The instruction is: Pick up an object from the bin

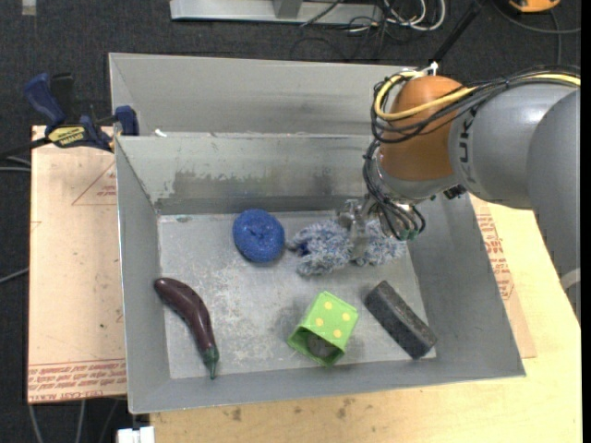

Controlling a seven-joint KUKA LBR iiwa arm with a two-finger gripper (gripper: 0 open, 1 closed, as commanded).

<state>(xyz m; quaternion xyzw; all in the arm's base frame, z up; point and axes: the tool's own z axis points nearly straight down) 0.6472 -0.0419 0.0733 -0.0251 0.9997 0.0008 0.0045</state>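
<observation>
My gripper [367, 221] hung low at the crumpled grey-blue cloth [334, 249] by the back wall of the bin [138, 238], right of the blue ball [259, 236]; I could not tell whether my jaws were open or closed. I judged the limp cloth might slip free, or snag and drag. Nothing bore readable writing; the green cube [325, 326] showed only dots
</observation>
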